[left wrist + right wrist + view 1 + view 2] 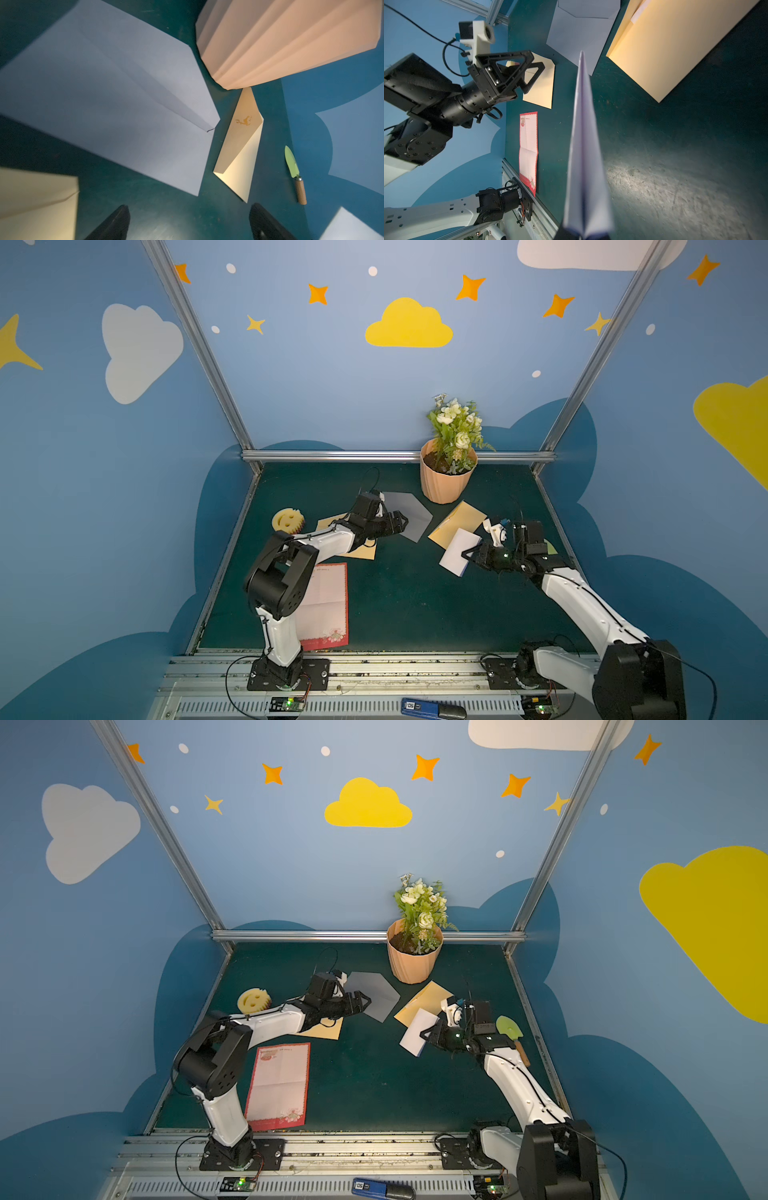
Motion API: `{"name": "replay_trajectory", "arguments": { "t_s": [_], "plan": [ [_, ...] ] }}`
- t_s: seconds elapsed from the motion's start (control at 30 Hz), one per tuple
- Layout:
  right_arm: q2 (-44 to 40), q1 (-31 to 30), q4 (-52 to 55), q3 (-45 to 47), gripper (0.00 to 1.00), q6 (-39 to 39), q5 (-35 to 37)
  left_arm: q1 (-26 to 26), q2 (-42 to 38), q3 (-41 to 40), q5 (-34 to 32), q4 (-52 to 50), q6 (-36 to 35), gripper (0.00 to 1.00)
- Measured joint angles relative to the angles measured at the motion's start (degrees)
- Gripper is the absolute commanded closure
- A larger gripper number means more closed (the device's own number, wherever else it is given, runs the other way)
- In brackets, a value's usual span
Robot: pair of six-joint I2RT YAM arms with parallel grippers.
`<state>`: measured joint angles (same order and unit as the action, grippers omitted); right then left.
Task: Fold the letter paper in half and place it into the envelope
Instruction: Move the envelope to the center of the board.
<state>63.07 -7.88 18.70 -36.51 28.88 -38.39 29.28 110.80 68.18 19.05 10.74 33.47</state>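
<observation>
One folded white letter paper (453, 553) sits clamped in the closed right gripper (469, 555) at the near edge of the yellow envelope (455, 520), far right, while the left gripper (401, 522) hovers, spread wide, over a grey envelope (411, 510).

At the back of the table (395, 605), right of centre: flowerpot (446, 483). Just before it, middle envelope (409, 514) to the left and right envelope (457, 520) to the right, near but apart. Over the right envelope's near corner: folded sheet (457, 553), pinched in the right gripper (471, 554). Far right, beyond that gripper: trowel (509, 1029). On the left: sponge (287, 520), then left envelope (363, 552) under the left arm (316, 541); before both, flat sheet (328, 605) at the front edge.
</observation>
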Motion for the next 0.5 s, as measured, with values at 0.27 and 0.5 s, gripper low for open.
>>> {"name": "replay_trajectory", "arguments": {
  "t_s": [0.27,0.5],
  "plan": [
    [-2.47,3.19,1.81,1.60,1.00,-0.48,-0.39,1.29,11.28,11.93,1.03,-0.11,1.29,0.10],
    [-2.82,5.66,2.29,2.12,1.00,-0.92,-1.70,1.73,16.55,17.35,0.98,-2.73,1.51,0.11]
  ]
}}
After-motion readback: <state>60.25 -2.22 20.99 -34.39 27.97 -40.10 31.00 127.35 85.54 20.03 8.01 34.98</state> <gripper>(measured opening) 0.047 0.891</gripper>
